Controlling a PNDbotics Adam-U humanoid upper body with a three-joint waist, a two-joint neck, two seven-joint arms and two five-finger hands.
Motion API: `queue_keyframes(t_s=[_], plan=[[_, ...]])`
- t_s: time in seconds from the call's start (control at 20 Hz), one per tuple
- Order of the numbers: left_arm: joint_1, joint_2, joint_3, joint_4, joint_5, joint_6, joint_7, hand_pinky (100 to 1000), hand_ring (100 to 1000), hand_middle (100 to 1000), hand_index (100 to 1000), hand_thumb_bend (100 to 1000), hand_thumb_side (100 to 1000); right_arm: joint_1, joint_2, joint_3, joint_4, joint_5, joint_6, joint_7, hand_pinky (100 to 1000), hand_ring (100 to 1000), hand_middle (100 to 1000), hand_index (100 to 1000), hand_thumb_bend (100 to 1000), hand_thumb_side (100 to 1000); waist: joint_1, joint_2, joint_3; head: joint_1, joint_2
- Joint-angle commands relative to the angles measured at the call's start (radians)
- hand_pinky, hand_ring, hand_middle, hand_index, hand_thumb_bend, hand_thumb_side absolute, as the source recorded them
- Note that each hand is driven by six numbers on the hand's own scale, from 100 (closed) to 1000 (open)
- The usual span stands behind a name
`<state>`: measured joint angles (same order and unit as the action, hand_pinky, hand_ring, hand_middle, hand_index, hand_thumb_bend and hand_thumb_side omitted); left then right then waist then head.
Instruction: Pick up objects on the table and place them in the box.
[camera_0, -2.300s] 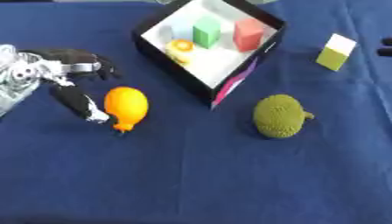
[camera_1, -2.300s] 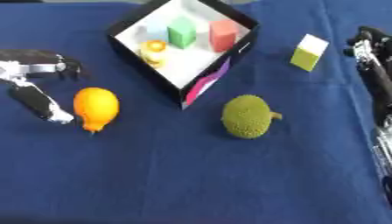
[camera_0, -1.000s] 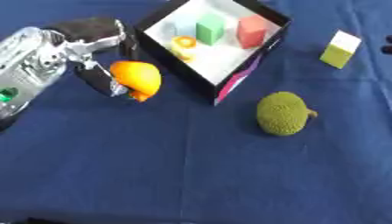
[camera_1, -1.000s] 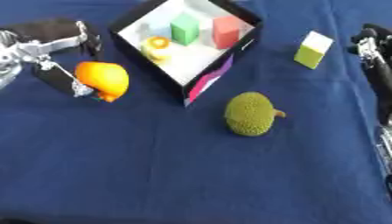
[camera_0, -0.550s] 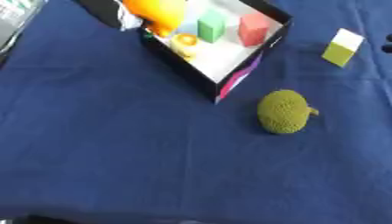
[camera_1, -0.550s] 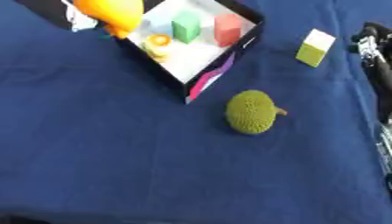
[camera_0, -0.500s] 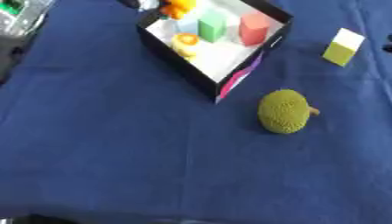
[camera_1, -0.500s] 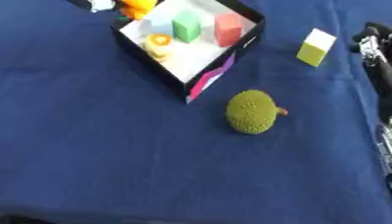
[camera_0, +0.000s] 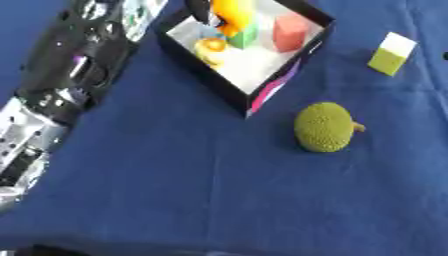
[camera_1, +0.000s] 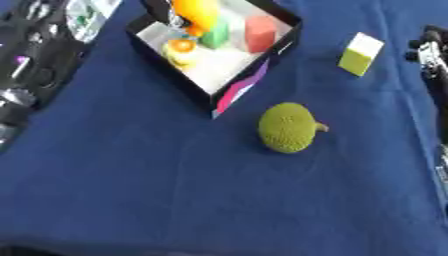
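Two items outside the box, left eye view: bumpy green fruit (camera_0: 325, 126) on the blue bench (camera_0: 175, 190) at about 3 o'clock of centre, and a yellow-green cube (camera_0: 392, 53) toward 2 o'clock, well apart from it. Box (camera_0: 198, 62) sits at 12 o'clock, black walls, white floor. Inside: green block (camera_0: 245, 36), red block (camera_0: 290, 31), small orange-yellow ring piece (camera_0: 211, 46). My left arm (camera_0: 74, 75) runs from 8 o'clock to 11 o'clock; my left hand (camera_0: 199, 9) is over the box's far corner, mostly cut off by the top edge. Orange fruit (camera_0: 231, 11) is right at the hand, above the green block. Can't tell how the fingers are set or whether they have hold of it.

Right eye view: same layout, shifted left. My right hand (camera_1: 429, 47) shows at the 2 o'clock edge, dark fingers and some silver parts visible, near the cube, not touching it. Can't tell if they're curled or straight.
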<state>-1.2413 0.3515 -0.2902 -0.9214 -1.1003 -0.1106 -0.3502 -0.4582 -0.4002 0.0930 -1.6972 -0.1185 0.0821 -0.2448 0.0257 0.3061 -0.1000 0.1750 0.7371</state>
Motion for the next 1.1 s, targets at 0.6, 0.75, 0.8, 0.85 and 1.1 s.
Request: queue_keyframes(t_s=[0.6,0.75,0.8,0.85,1.1], plan=[[-0.004,0.039,0.126,-0.060,0.186,0.031,0.075,795,832,841,898,381,241,-0.016,-0.011,-0.008,-0.022,-0.009,-0.005,-0.004,985,767,719,859,100,691,-0.006,-0.045,0.008,-0.009,-0.003],[0.019,0.112,0.130,-0.177,0.361,0.077,0.059,783,817,821,875,321,181,-0.009,-0.020,-0.013,-0.024,-0.012,-0.004,-0.010,984,767,719,859,100,691,-0.002,-0.047,0.019,-0.023,-0.001],[0.031,0.143,0.125,-0.221,0.408,0.087,0.048,781,814,818,873,312,188,-0.006,-0.024,-0.014,-0.023,-0.012,-0.004,-0.012,984,767,719,859,100,691,-0.001,-0.049,0.024,-0.030,0.000],[0.045,0.171,0.121,-0.264,0.452,0.098,0.033,780,812,816,870,306,191,-0.003,-0.028,-0.015,-0.023,-0.012,-0.004,-0.013,984,767,719,859,100,691,0.001,-0.050,0.028,-0.037,0.001],[0.169,0.310,0.147,-0.530,0.667,0.154,0.021,755,784,792,847,202,170,0.008,-0.042,-0.022,-0.022,-0.009,-0.003,-0.020,984,767,718,859,100,690,0.003,-0.053,0.048,-0.059,0.003]])
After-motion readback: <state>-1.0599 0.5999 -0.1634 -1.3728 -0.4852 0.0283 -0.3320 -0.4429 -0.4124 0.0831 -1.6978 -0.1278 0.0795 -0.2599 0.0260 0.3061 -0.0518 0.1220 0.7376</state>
